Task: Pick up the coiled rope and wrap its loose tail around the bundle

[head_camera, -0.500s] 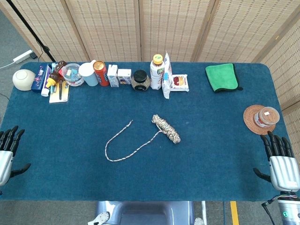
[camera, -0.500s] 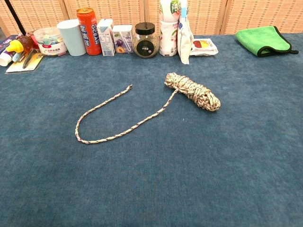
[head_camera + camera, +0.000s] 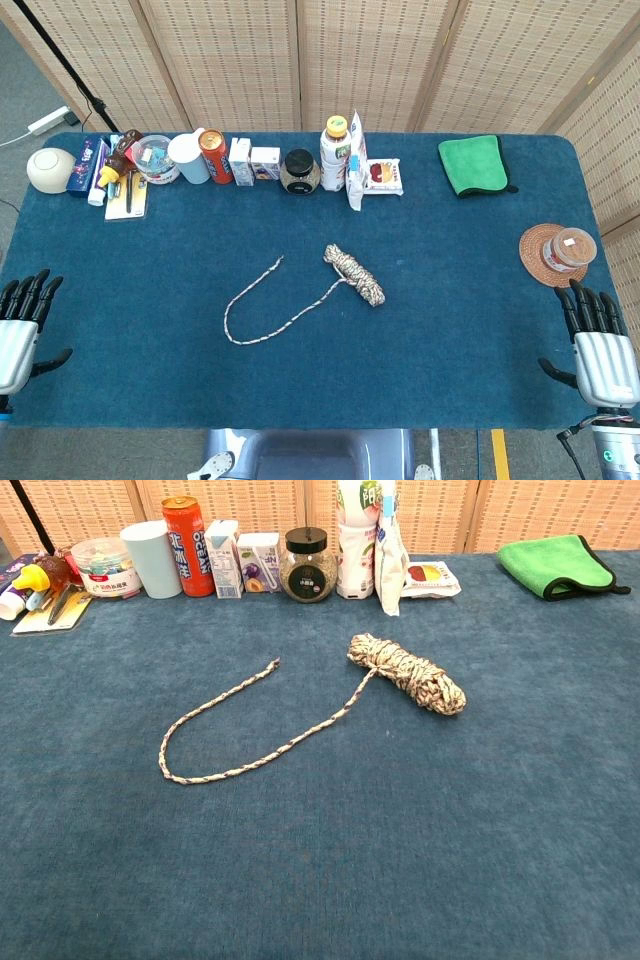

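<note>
The coiled rope bundle (image 3: pixel 355 274) (image 3: pixel 408 673) lies near the middle of the blue table, slanting from upper left to lower right. Its loose tail (image 3: pixel 252 312) (image 3: pixel 232 743) runs out to the left in a U-shaped loop and ends at a frayed tip pointing up. My left hand (image 3: pixel 20 328) hovers at the table's left front edge, fingers spread, holding nothing. At the right front edge my right hand (image 3: pixel 600 344) is also spread and empty. Both hands are far from the rope and neither shows in the chest view.
Along the back edge stands a row of items: a bowl (image 3: pixel 50 169), cup (image 3: pixel 188 157), red can (image 3: pixel 214 155), cartons, dark jar (image 3: pixel 300 171), bottle (image 3: pixel 334 152) and snack packs. A green cloth (image 3: pixel 474 164) lies back right; a container on a woven coaster (image 3: pixel 557 253) sits right.
My left hand has shifted slightly down and to the right at the table's left edge. The rope and the right hand have not moved.
</note>
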Tool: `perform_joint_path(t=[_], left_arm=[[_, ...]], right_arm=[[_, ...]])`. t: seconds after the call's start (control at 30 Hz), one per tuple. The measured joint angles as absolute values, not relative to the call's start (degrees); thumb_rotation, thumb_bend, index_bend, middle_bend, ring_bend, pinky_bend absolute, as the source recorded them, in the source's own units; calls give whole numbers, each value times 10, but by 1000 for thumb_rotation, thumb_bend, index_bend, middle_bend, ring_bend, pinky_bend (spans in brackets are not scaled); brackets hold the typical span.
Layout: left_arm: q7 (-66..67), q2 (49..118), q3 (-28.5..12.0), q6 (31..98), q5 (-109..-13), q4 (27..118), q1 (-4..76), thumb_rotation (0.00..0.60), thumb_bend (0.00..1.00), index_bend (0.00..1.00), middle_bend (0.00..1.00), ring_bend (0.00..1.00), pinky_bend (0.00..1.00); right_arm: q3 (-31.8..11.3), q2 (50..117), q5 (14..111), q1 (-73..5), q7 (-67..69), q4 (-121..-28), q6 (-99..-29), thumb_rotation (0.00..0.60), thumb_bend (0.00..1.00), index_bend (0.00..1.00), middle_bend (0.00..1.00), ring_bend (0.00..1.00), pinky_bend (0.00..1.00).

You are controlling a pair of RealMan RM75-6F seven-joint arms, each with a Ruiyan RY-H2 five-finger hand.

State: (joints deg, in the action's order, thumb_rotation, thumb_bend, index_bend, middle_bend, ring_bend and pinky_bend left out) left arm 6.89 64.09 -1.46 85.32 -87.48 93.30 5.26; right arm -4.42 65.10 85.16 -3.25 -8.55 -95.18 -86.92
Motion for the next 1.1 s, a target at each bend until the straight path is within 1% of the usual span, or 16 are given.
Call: perform_joint_path(t=[0.13, 0.27, 0.47, 0.6, 0.77, 0.9, 1.1], left_arm=[[64, 637, -13, 849, -876, 937, 53, 600, 5, 0, 0, 0, 0], [57, 629, -13, 861, -878, 946, 49, 600, 6, 0, 0, 0, 0], [70, 624, -18, 874, -872, 965, 42, 600, 5, 0, 0, 0, 0], [83, 621, -22, 875, -869, 992, 43, 600, 6, 0, 0, 0, 0], [92, 619, -21, 877, -879, 1009, 45, 600, 5, 0, 0, 0, 0], [96, 623, -19, 866, -878, 1003, 49, 600, 5, 0, 0, 0, 0], [102, 630, -25, 853, -868, 995, 58, 600, 5, 0, 0, 0, 0]], right_arm=[[-42, 655, 849, -37, -85, -950, -856, 600, 0, 0, 0, 0, 0], [-39, 661, 852, -48, -79, -946, -832, 600, 0, 0, 0, 0, 0], [-33, 667, 856, -79, -88, -953, -775, 600, 0, 0, 0, 0, 0], [-36, 673, 856, -116, -113, -979, -722, 600, 0, 0, 0, 0, 0], [-63, 693, 831, -170, -159, -1012, -668, 600, 0, 0, 0, 0, 0], [-92, 723, 782, -211, -194, -1026, -636, 600, 0, 0, 0, 0, 0], [-126, 775, 700, -266, -263, -1033, -603, 600, 0, 0, 0, 0, 0]])
